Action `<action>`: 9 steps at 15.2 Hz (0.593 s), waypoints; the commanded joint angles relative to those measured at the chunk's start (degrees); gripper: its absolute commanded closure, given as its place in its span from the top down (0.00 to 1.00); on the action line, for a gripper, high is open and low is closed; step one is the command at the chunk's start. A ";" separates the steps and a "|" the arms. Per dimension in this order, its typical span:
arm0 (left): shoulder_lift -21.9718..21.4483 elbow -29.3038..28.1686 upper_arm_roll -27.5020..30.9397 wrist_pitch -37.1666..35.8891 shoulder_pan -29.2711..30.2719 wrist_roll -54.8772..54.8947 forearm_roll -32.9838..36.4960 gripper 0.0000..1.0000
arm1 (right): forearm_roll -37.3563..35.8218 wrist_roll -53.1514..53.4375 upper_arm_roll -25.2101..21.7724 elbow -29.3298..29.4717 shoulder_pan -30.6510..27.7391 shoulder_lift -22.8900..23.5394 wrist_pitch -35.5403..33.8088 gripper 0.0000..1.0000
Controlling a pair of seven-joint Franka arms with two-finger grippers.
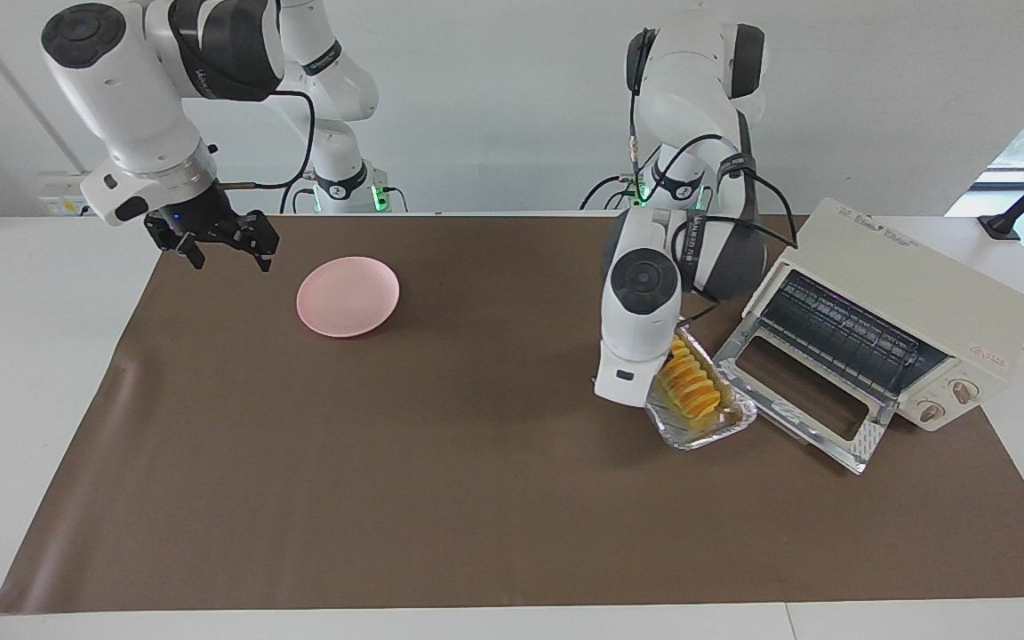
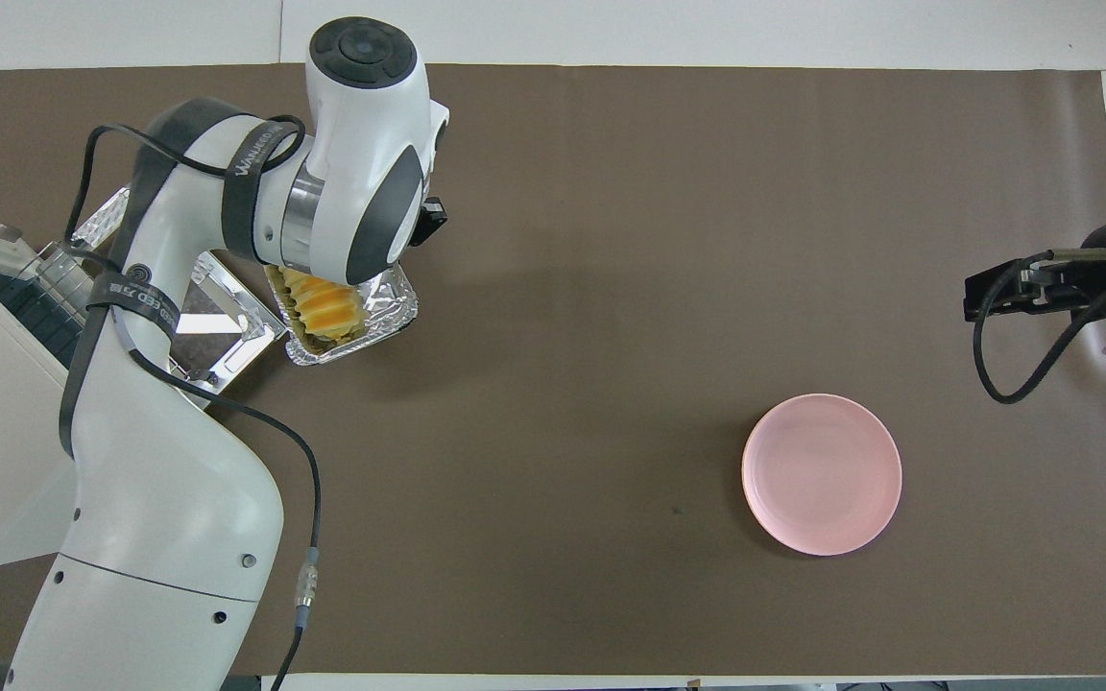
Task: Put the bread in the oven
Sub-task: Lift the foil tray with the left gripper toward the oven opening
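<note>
I see left gripper point(image 1: 650, 384) clamped on crinkled silver foil tray point(image 1: 725, 425) carrying ridged golden-yellow bread point(image 1: 690, 391), beside cream-white oven point(image 1: 908, 307) door | right gripper point(image 1: 214, 242) spread wide, waiting near round pink plate point(image 1: 348, 296)

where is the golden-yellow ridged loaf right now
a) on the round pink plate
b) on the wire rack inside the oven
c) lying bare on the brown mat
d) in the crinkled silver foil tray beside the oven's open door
d: the golden-yellow ridged loaf sits in the crinkled silver foil tray, which is beside the dropped-down glass door of the cream-white toaster oven, under the left gripper.
</note>
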 commanded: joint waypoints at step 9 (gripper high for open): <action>1.27 1.77 3.05 -1.91 11.62 -5.44 -1.22 0.00 | -0.50 -1.08 0.45 -1.05 -0.59 -1.14 -0.44 1.00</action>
